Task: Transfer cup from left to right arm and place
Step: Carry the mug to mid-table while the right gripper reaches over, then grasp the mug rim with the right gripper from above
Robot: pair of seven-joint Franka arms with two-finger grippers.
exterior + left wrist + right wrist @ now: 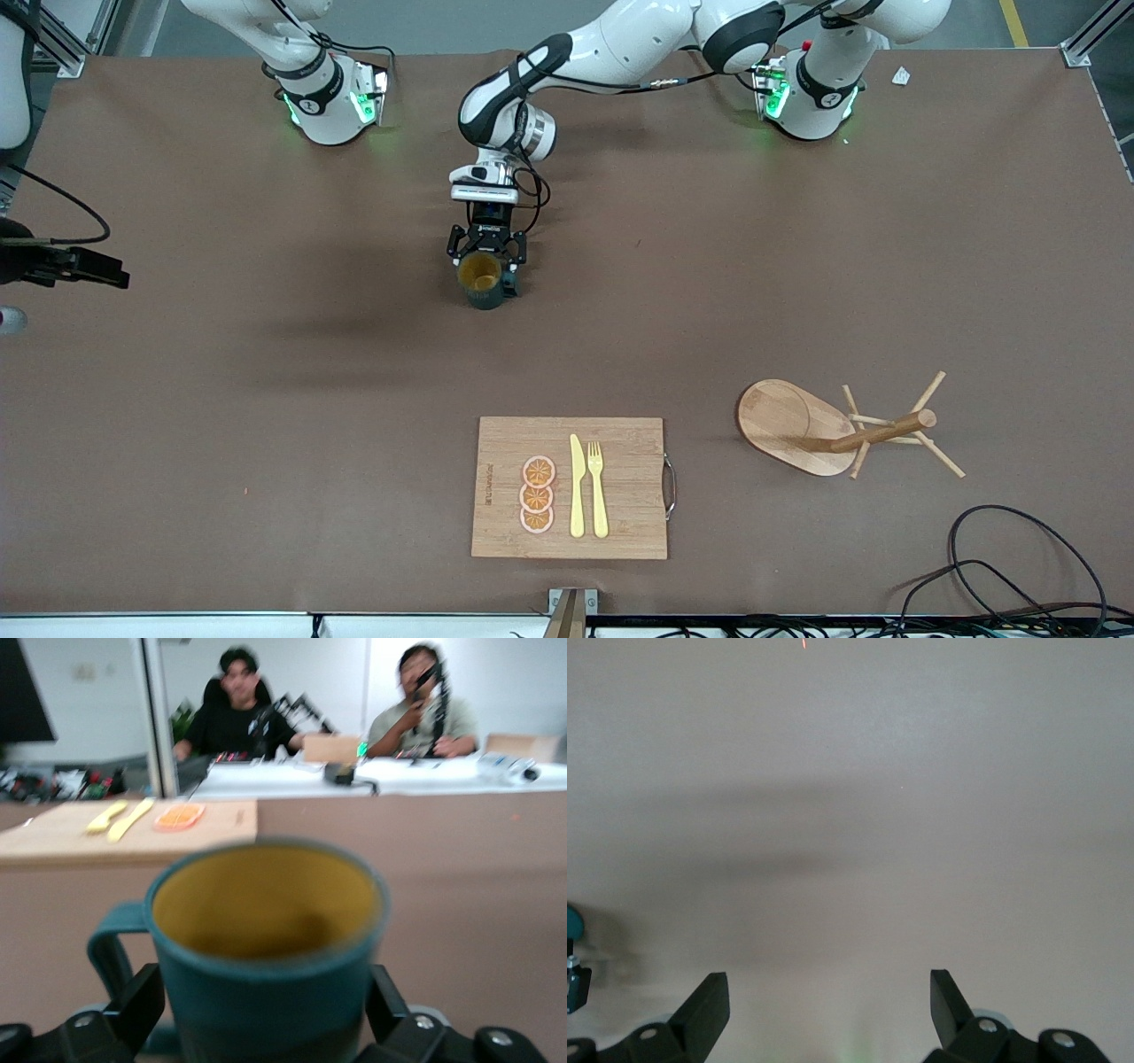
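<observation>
Left gripper (485, 260) jaws open around cup (483, 281) on mid tabletop (266, 399), low by the walls; right gripper (830, 1005) jaws wide open, empty, at right arm's end; risk: cup tips or slips at handover if right closes off-centre

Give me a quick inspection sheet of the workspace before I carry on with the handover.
Surface: brown table, flat.
Job's things: cup upright, mid-table, between the left end effector's open jaws.
Clutter: cutting board nearer the camera, carrying three orange slices, a knife and a fork; wooden peg rack toward the left arm's end.
End effectors: left open around cup; right end effector open over bare table.
Cables: black loops at the table's near corner.
Surroundings: two seated people.
</observation>
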